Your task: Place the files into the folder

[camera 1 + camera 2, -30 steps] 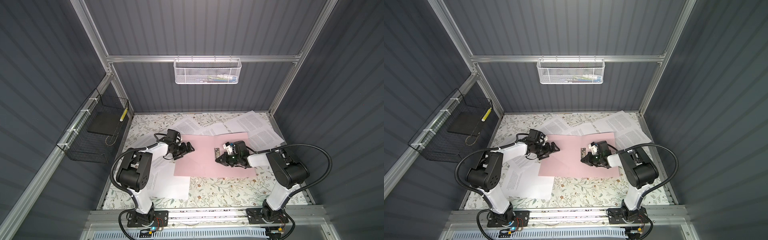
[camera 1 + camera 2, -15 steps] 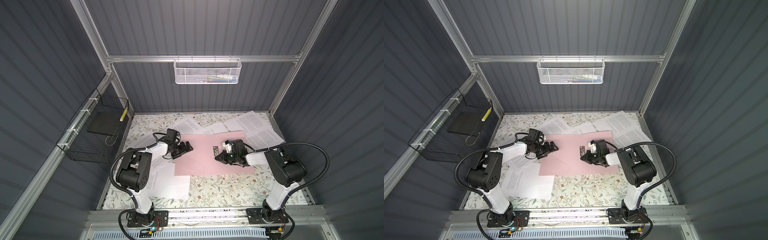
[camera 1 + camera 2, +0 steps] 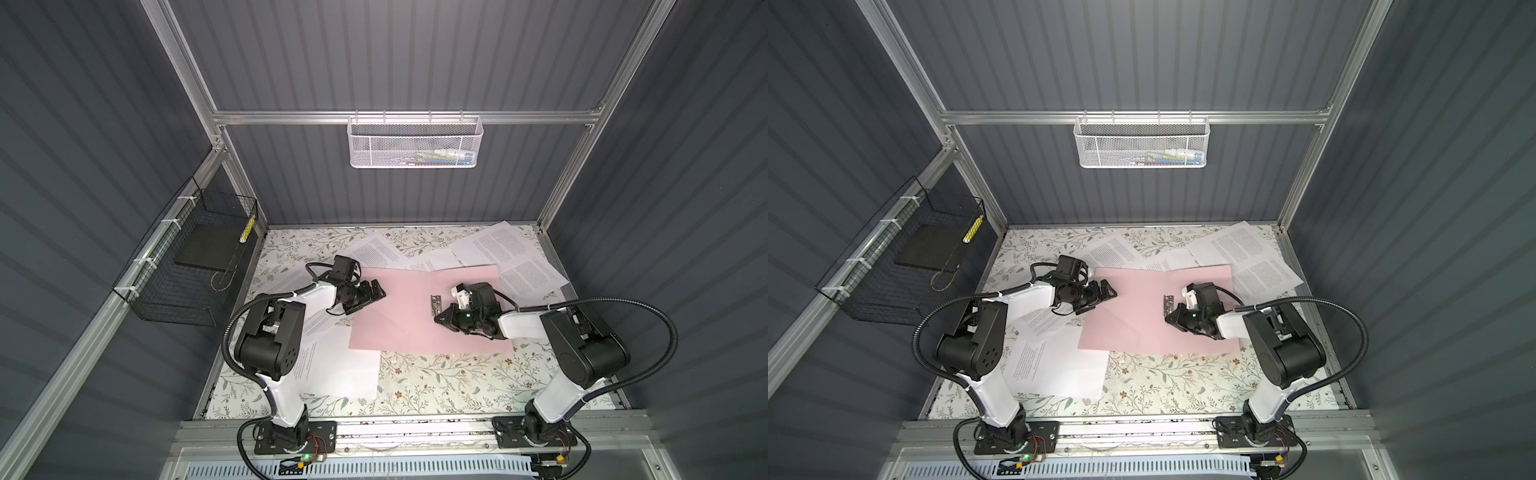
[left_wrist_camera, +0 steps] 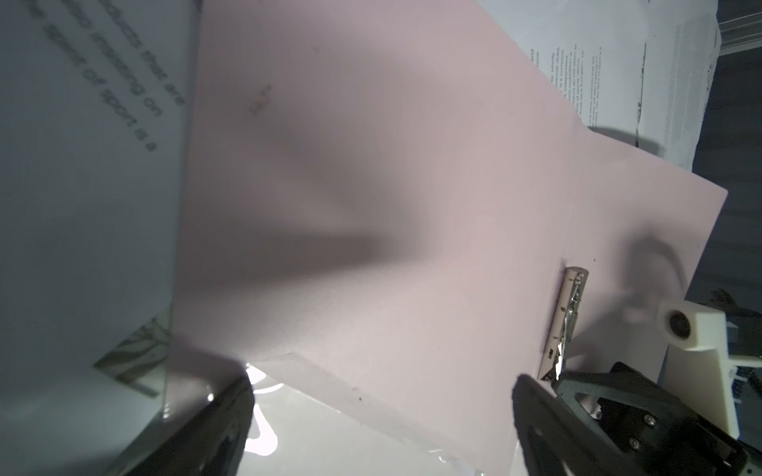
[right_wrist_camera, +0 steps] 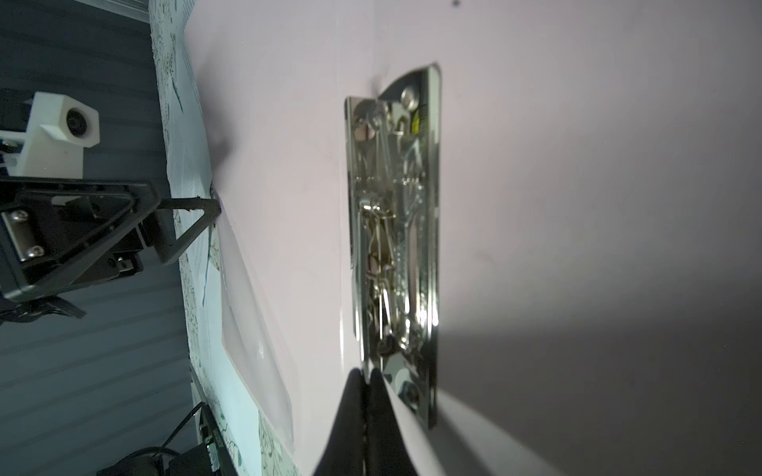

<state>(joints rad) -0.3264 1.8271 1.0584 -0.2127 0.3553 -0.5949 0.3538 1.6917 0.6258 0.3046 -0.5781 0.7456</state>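
Over on the folder, I'm holding the right gripper, jaws pinched together, at the metal clip, while the left gripper is hovering, jaws wide apart, at the folder's edge.

folder: pink, open flat, clip at spine
files: white printed sheets scattered around, some underneath

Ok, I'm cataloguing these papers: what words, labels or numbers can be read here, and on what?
"that are": white sheet beside the folder, left wrist view.
"of sport is a": same sheet, two lines on.
Line between ends "on"; rest blurred.
Other files, both top views: print too small.
Faint mark on the folder: blurred.
Yellow sticker on the metal clip: unreadable.
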